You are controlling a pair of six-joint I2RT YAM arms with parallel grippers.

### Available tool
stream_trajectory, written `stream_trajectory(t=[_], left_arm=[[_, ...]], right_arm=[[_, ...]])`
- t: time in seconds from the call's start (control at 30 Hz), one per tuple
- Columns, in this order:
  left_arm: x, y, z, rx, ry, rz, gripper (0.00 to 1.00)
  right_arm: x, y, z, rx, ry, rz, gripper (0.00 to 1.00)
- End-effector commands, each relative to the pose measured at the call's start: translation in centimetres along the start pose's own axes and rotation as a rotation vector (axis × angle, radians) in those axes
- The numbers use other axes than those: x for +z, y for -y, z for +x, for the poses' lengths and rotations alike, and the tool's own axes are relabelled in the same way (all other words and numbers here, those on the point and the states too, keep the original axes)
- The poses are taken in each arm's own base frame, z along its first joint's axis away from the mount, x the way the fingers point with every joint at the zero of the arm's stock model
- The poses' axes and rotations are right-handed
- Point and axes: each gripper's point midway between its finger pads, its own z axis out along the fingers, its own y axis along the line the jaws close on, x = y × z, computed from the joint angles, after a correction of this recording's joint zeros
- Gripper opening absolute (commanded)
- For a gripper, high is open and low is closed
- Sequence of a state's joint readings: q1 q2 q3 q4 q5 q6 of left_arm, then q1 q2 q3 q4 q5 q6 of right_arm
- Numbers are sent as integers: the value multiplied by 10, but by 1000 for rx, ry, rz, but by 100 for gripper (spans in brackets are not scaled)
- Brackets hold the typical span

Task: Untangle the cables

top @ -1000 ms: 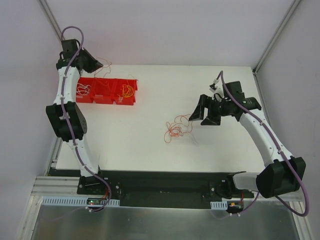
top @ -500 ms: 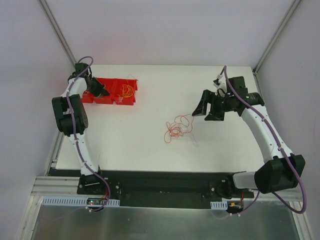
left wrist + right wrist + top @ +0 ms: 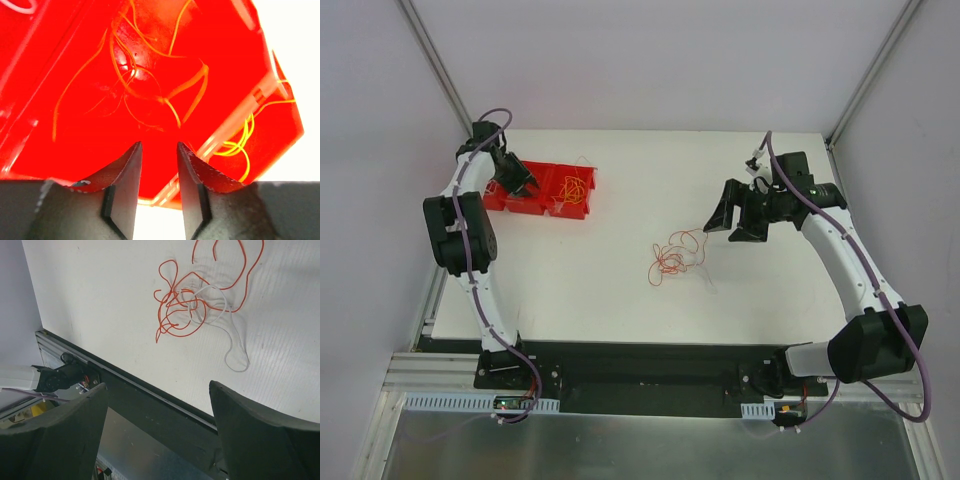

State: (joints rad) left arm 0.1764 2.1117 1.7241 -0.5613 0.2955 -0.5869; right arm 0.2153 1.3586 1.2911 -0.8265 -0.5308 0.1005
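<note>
Left pincer (image 3: 158, 146), jaws narrowly parted and empty, hangs over the red plastic compartment bin (image 3: 45, 60), where thin orange wire (image 3: 150, 92) and yellow wire (image 3: 241, 146) already lie apart. Right pincer (image 3: 157, 385), jaws wide, hovers above the red-and-white wire tangle (image 3: 195, 302) on the white table (image 3: 100, 285); I judge this knot is what's left.

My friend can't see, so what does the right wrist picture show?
A tangle of red and white cables lies on the white table. The right tool is near the camera, its two dark fingers wide apart, holding nothing.

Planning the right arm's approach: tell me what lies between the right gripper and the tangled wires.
Only bare white table, seen in the top view, separates the right gripper from the wires.
</note>
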Motion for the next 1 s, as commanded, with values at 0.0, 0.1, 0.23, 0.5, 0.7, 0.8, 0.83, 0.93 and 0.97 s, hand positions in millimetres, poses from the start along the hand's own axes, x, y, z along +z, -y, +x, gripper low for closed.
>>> stream_trajectory(t=[0.0,0.1,0.23,0.5,0.7,0.8,0.83,0.93,0.97], left_arm=[[-83,39,-23,129,163,63,37],[-106,46,-17,153,190,88,46],[-132,47,-2,169,206,109,49],[-147,84,136,329,6,267,56],[-127,127,289,595,-220,383,61],[-111,136,341,697,-304,381,54],[-107,138,353,720,-331,380,50],[-88,132,382,786,-395,345,47],[-80,128,387,803,-410,328,48]], right_arm=[[-12,-6,4,-1,21,-18,84],[-10,-3,9,4,15,-13,84],[-6,2,15,3,7,-7,84],[26,13,34,10,-90,22,84],[59,6,49,4,-166,-1,81],[72,8,52,44,-181,-18,78],[77,7,55,55,-192,-36,77],[89,11,63,97,-231,-63,71],[92,12,66,105,-243,-65,69]])
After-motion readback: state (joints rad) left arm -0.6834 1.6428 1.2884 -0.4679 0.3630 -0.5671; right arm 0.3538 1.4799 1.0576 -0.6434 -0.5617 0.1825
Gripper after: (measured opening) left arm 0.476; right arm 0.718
